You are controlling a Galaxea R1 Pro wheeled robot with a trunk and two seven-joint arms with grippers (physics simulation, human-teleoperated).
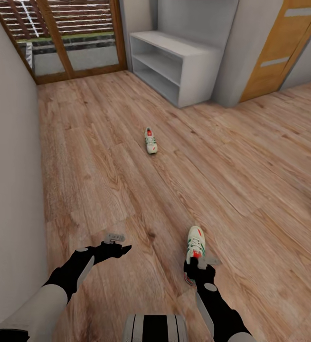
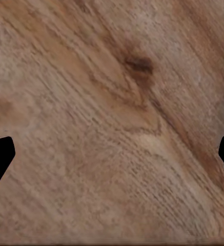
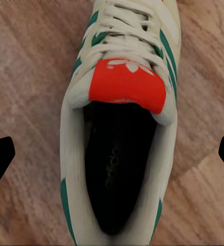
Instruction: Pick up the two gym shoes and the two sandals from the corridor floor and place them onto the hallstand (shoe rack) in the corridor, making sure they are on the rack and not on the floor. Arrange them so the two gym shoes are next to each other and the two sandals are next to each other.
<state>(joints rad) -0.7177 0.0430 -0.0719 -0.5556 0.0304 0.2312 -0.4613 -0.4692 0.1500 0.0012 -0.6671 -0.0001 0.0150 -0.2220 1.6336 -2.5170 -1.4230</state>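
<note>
The corridor floor (image 1: 103,156) is stretching to the rack (image 1: 176,66). One shoe (image 1: 150,140) is lying mid-floor; the near shoe (image 3: 119,128) is sitting between the right gripper's (image 1: 199,266) spread fingers. Closing off-centre risks tipping it. The left gripper (image 2: 112,154) is hovering spread, empty.

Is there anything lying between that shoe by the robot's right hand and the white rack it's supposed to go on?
Only the other gym shoe lies roughly on the line between the near gym shoe under the right gripper and the hallstand. The rest of that stretch of corridor floor looks bare.
</note>
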